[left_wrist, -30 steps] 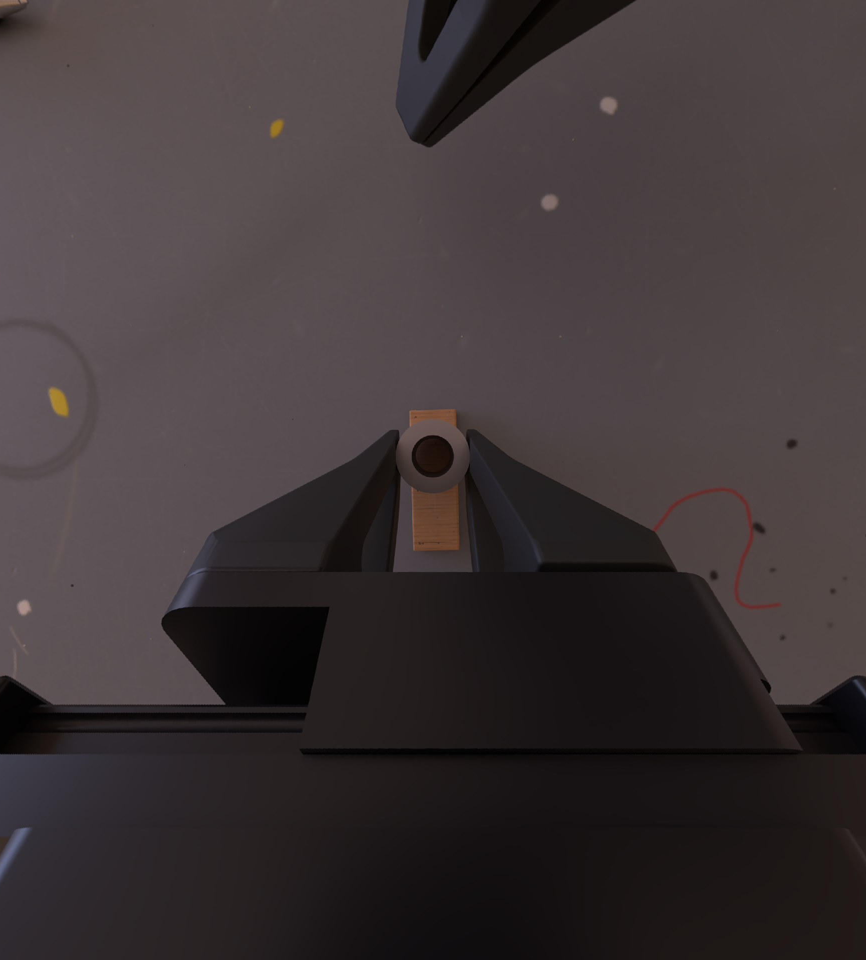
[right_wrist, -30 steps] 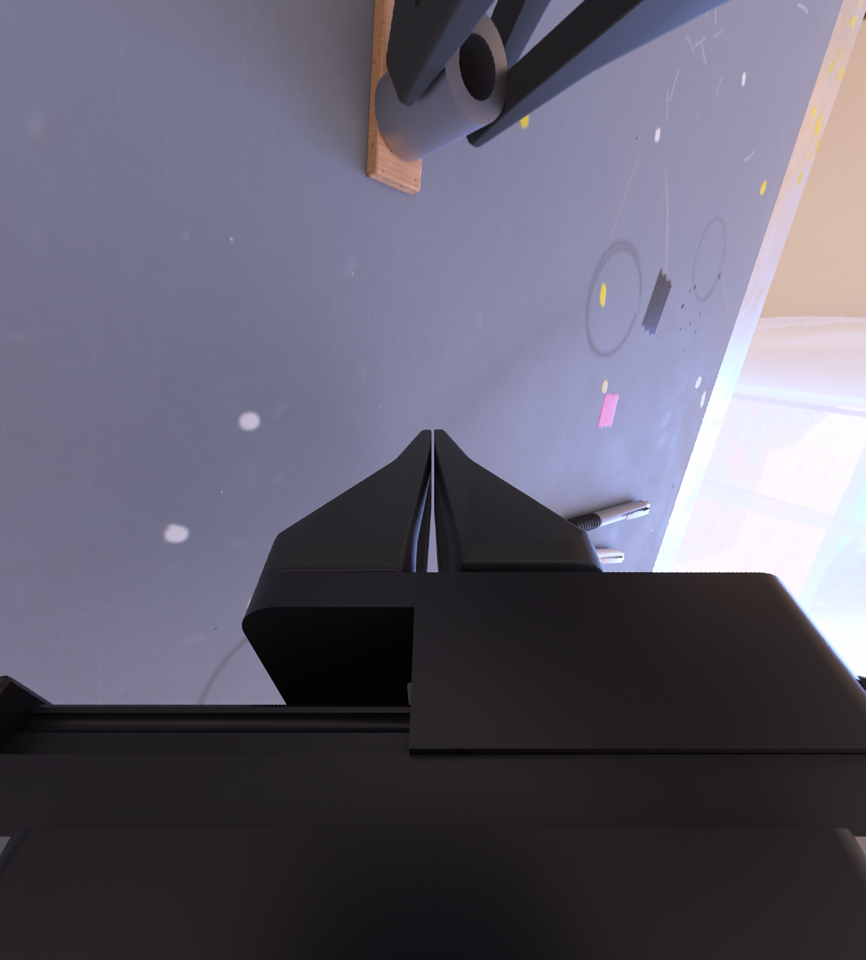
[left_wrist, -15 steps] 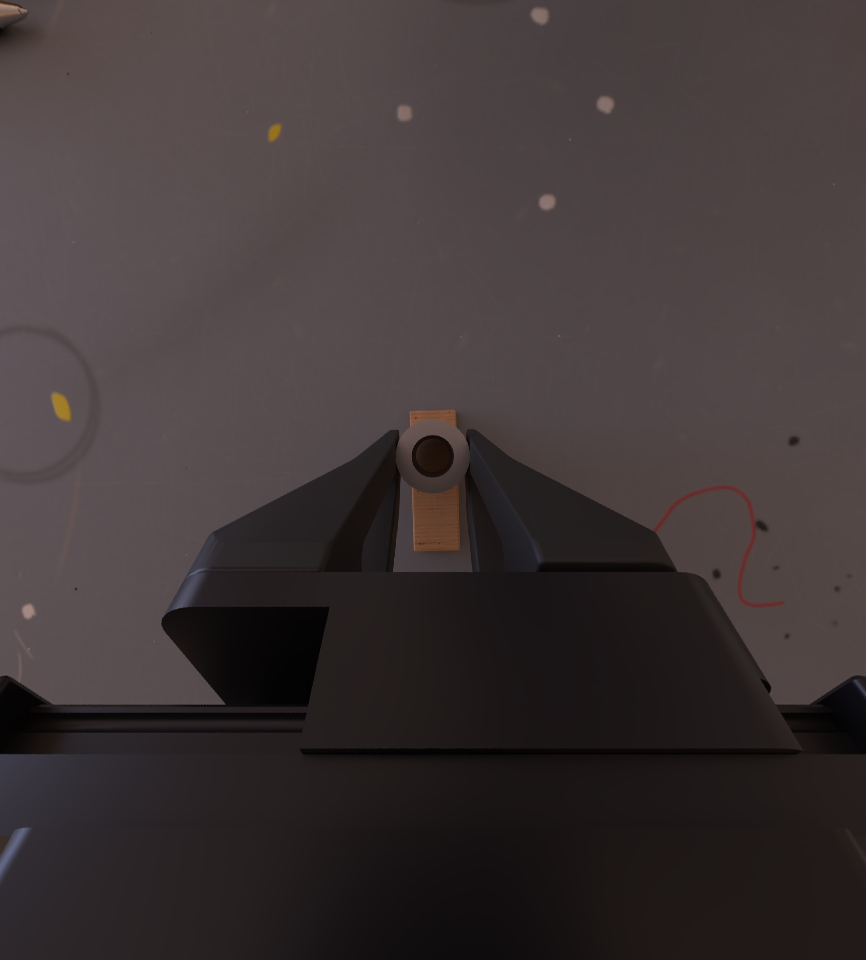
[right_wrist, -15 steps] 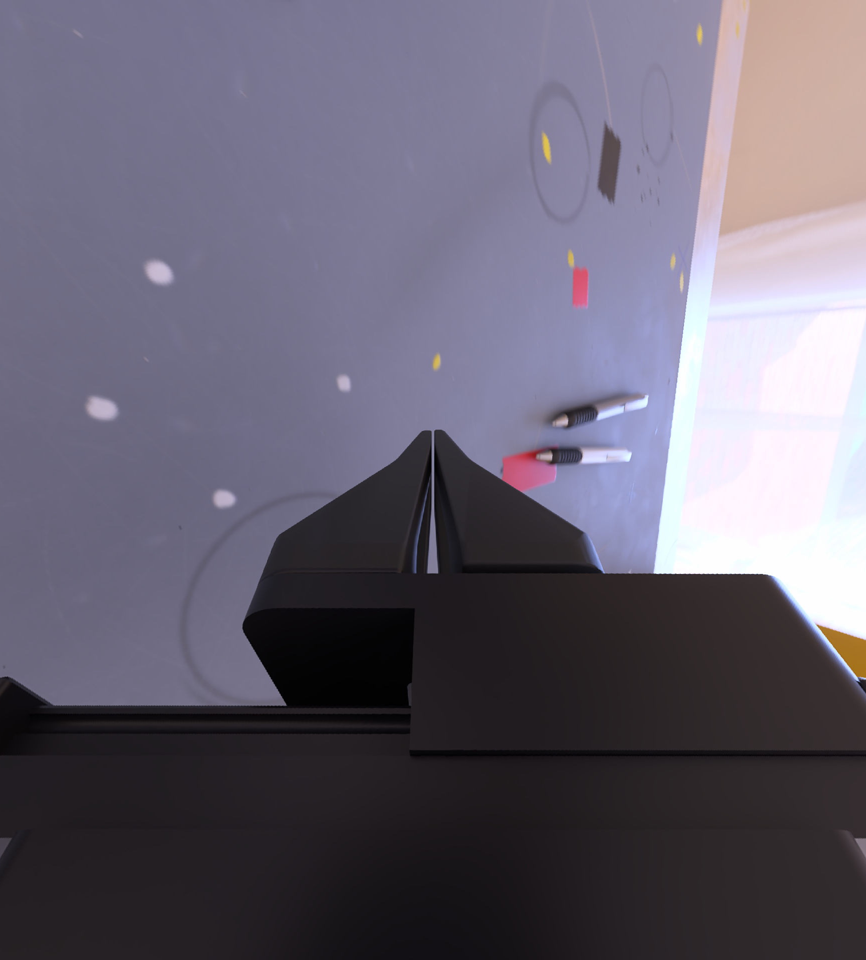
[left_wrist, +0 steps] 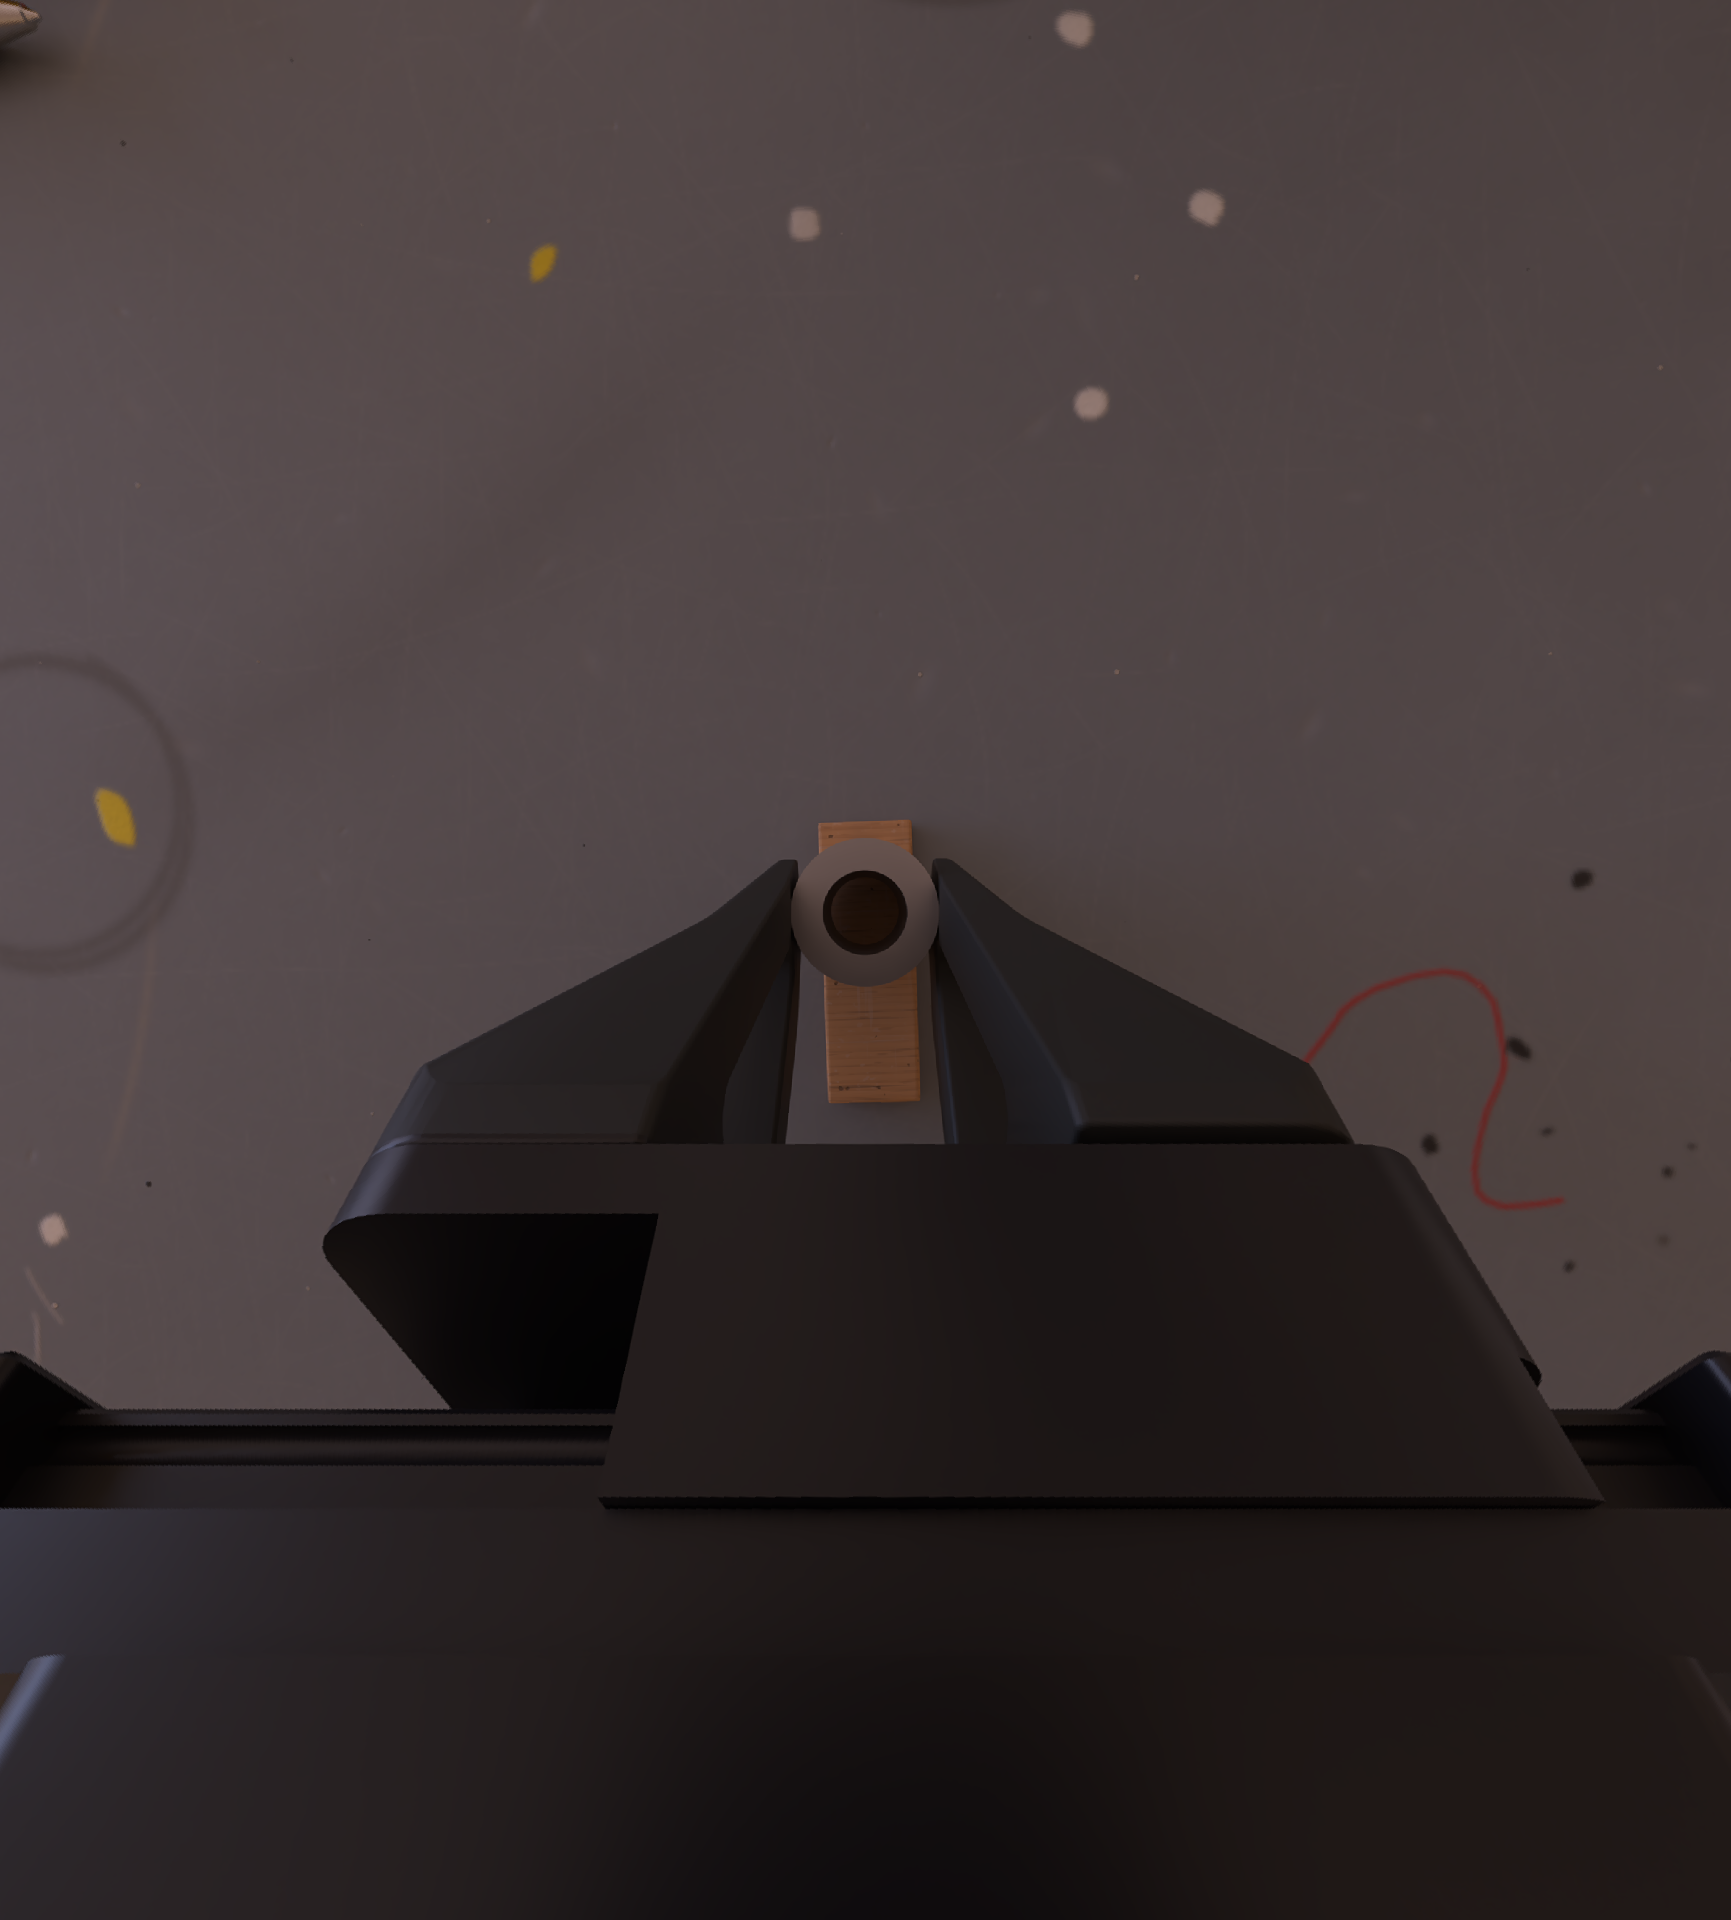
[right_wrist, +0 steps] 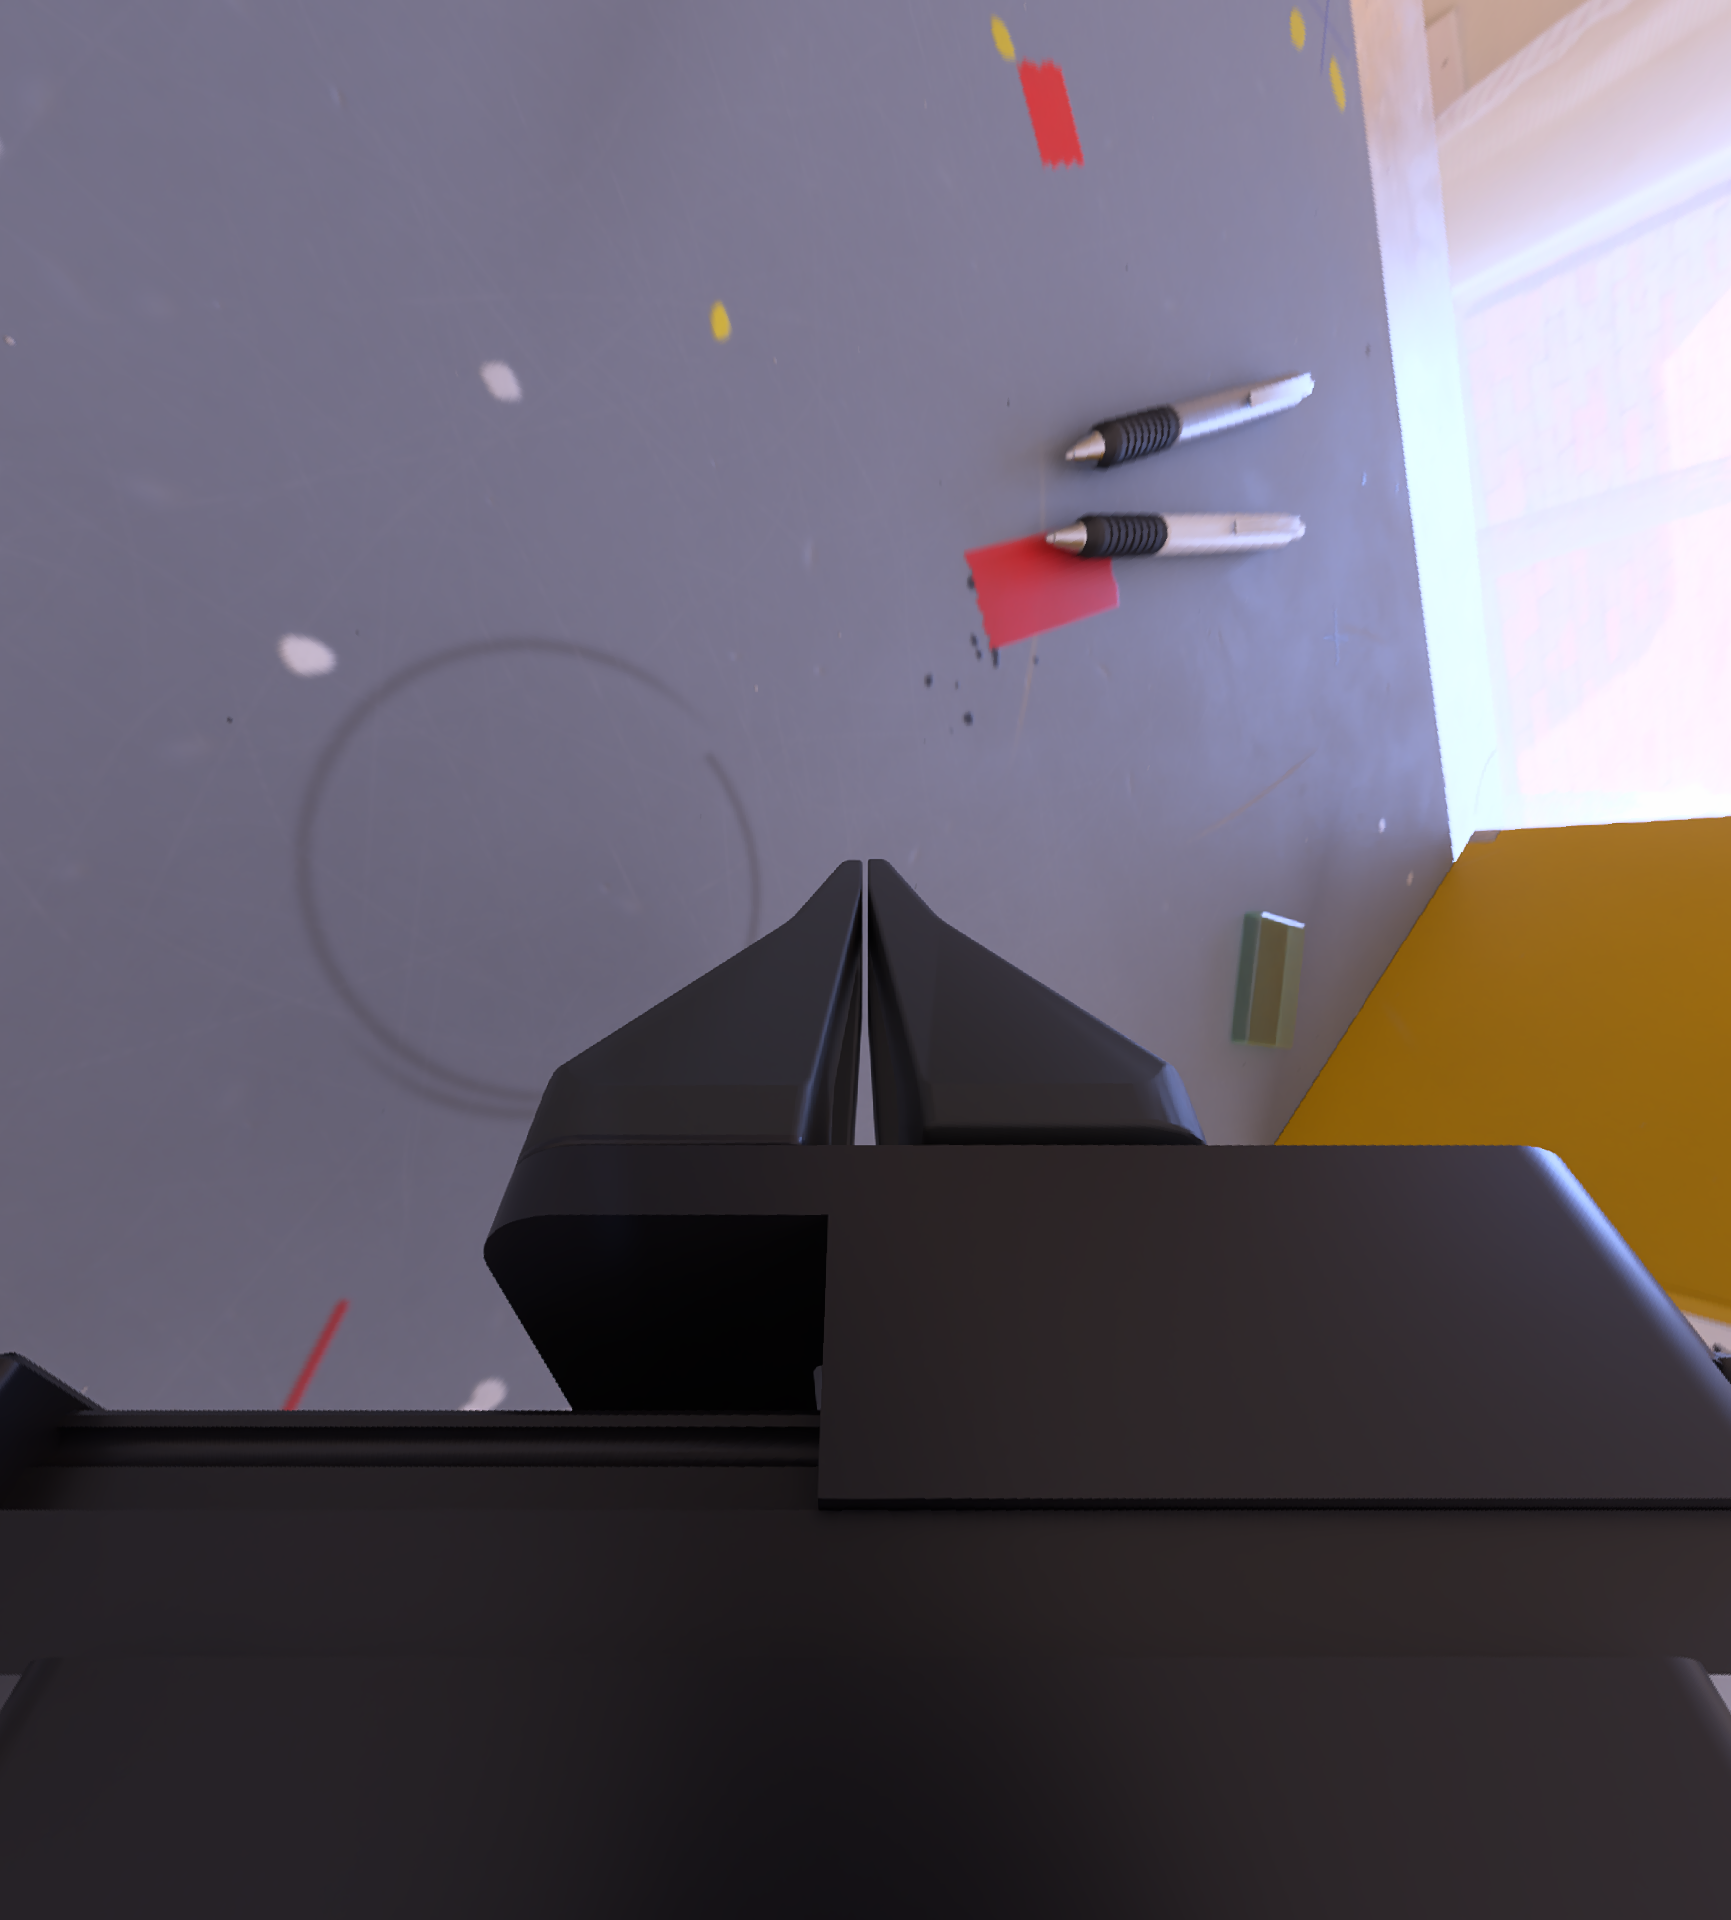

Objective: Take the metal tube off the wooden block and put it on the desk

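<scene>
looking straight down past my left gripper (left_wrist: 863,883), i see its two fingers pressed against either side of the metal tube (left_wrist: 863,914), clamped on it. the tube stands upright with its open end facing me, and the wooden block (left_wrist: 871,1044) lies directly beneath it on the desk (left_wrist: 944,571). i judge the grasp done; whether the tube has cleared the block i cannot tell, and setting it down remains. my right gripper (right_wrist: 863,883) is pinched together, empty; two pens (right_wrist: 1178,535) lie beyond it to the right.
</scene>
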Controlling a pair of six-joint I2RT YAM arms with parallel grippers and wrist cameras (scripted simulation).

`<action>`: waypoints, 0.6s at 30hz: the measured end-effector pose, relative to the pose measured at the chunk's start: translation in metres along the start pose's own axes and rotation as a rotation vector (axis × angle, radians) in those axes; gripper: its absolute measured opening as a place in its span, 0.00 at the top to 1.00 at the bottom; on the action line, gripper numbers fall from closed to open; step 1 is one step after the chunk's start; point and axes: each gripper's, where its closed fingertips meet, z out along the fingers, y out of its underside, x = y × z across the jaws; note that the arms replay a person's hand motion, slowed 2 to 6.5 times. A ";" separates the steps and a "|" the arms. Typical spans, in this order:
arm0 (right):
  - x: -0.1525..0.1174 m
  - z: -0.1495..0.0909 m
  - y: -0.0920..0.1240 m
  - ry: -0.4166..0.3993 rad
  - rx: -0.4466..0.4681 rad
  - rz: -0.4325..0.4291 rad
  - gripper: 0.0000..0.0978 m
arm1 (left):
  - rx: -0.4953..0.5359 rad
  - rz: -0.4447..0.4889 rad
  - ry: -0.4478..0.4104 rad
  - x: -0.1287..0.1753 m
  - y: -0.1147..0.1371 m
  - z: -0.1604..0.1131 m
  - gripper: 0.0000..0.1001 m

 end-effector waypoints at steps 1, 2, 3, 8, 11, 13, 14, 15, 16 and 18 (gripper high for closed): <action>0.000 -0.001 0.003 -0.003 -0.008 0.013 0.99 | 0.000 0.001 0.000 0.000 0.000 0.000 0.79; 0.000 -0.003 0.006 -0.003 -0.016 0.026 0.99 | 0.000 0.002 0.000 0.000 0.000 0.000 0.79; 0.001 -0.004 0.008 -0.001 -0.023 0.039 0.99 | 0.000 0.003 0.000 0.000 0.000 0.000 0.79; 0.012 -0.013 0.019 0.065 -0.039 0.124 0.99 | -0.001 0.001 0.001 0.000 0.000 0.000 0.79; 0.019 -0.020 0.028 0.115 -0.053 0.184 0.99 | -0.001 -0.003 0.000 0.000 0.000 0.000 0.79; 0.021 -0.023 0.035 0.137 -0.075 0.212 0.99 | 0.001 -0.005 -0.001 0.000 0.000 0.000 0.79; 0.021 -0.024 0.039 0.145 -0.088 0.221 0.99 | 0.001 -0.004 -0.002 0.000 0.000 0.000 0.79; 0.020 -0.024 0.043 0.149 -0.102 0.228 0.99 | 0.002 -0.004 -0.003 0.000 0.000 0.000 0.79; 0.019 -0.024 0.046 0.151 -0.117 0.233 0.99 | 0.003 -0.004 -0.004 0.000 0.000 0.000 0.79; 0.015 -0.024 0.052 0.149 -0.143 0.238 0.99 | 0.003 -0.003 -0.004 0.000 0.000 0.000 0.79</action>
